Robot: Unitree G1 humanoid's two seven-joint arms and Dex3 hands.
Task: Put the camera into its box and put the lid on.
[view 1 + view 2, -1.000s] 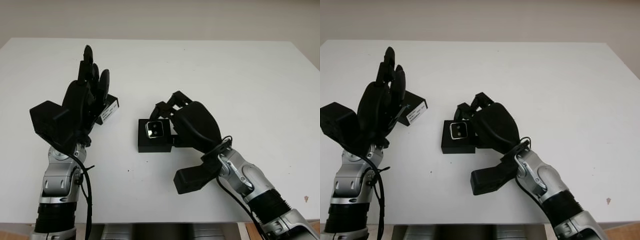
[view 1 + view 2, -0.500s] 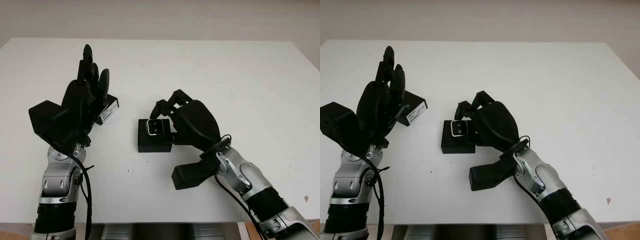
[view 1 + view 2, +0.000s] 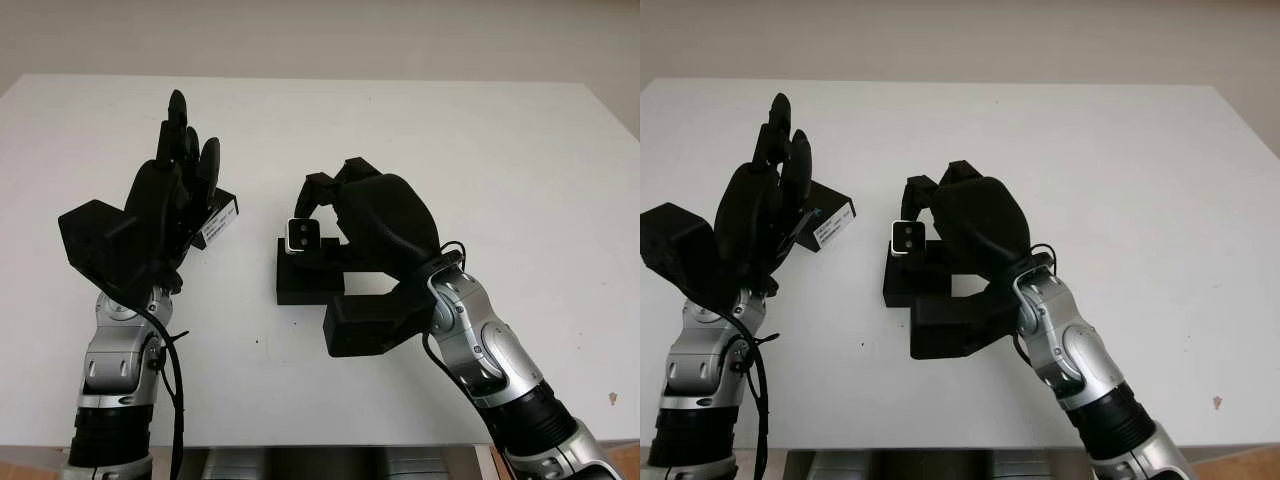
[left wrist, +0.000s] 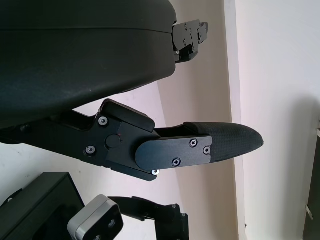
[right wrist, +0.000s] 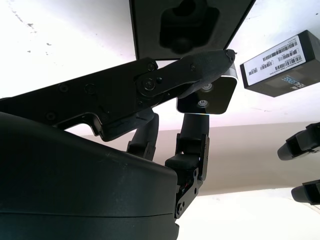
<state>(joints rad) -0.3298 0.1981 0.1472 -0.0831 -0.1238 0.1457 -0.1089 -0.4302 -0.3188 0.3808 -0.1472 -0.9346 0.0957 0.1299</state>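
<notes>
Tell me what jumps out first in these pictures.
The right hand at the table's middle grips the small silver camera just above its open black box. The left hand is open and raised, in front of the labelled lid.

The small silver-grey camera with two dark lenses [image 3: 301,235] is pinched in the fingers of the glossy black right hand [image 3: 375,225], above the matte black open box with a black foam insert [image 3: 305,282] on the plain white table [image 3: 480,160]. To the left, the black left hand [image 3: 165,205] is open in front of the black rectangular lid with a white barcode label [image 3: 218,222]. Both forearms are silver metal with black cuffs.
</notes>
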